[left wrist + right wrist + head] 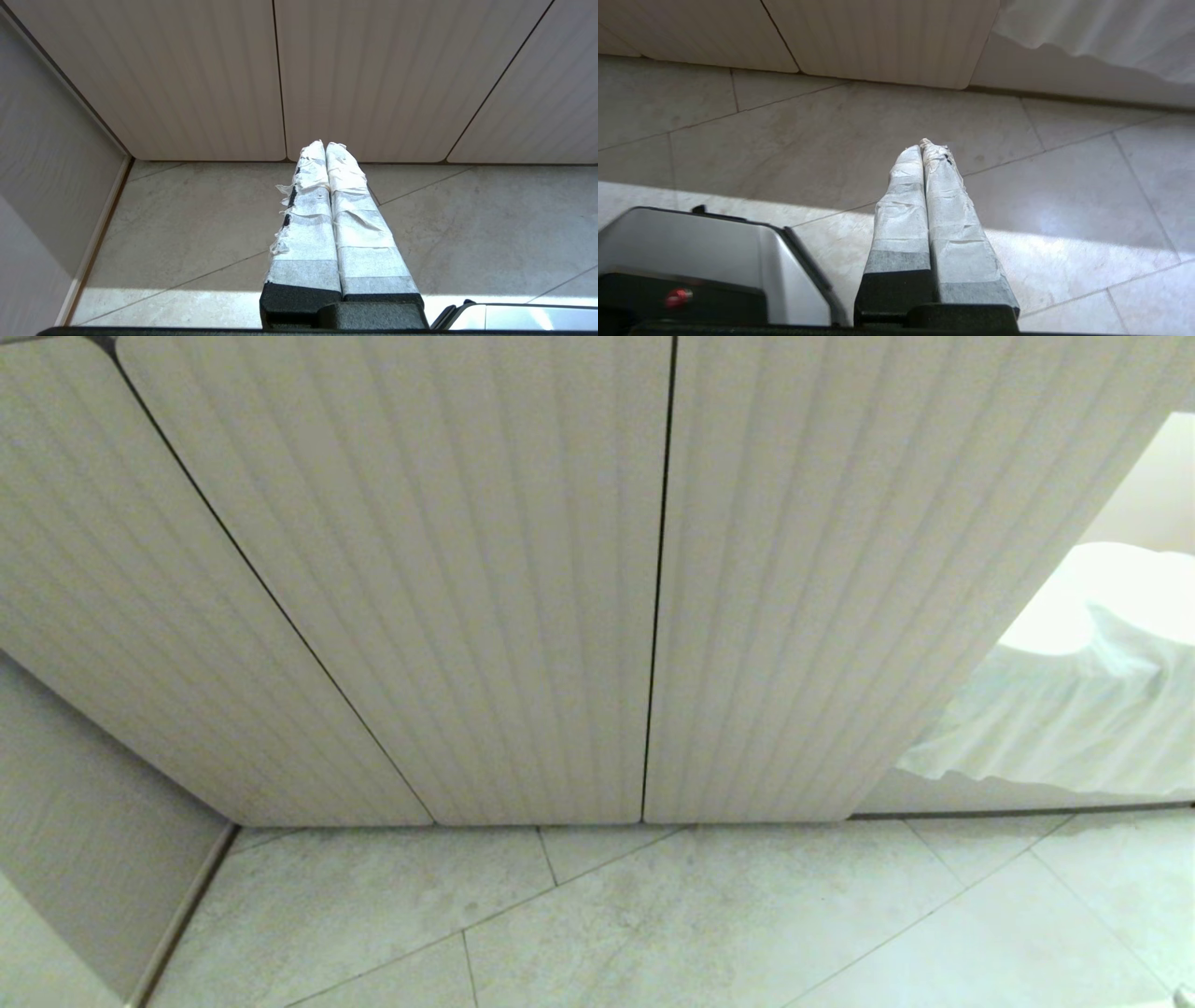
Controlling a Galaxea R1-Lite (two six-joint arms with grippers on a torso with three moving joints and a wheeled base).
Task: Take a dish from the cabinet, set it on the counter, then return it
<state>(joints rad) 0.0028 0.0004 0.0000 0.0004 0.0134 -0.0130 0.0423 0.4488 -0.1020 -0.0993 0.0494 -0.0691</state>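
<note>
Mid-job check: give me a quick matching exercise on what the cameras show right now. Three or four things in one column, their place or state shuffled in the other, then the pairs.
Things
1. cabinet doors
2. left end effector
3. white cloth
4. floor tiles

States or places
A. draped at the right edge of the head view, past the cabinet
B. shut, ribbed panels meeting at thin dark seams
C. pale stone, crossed by diagonal joints
D. taped fingers pressed together, holding nothing, above the floor

Pairs: 1-B, 2-D, 3-A, 4-C

The right end effector is likewise shut and empty.
</note>
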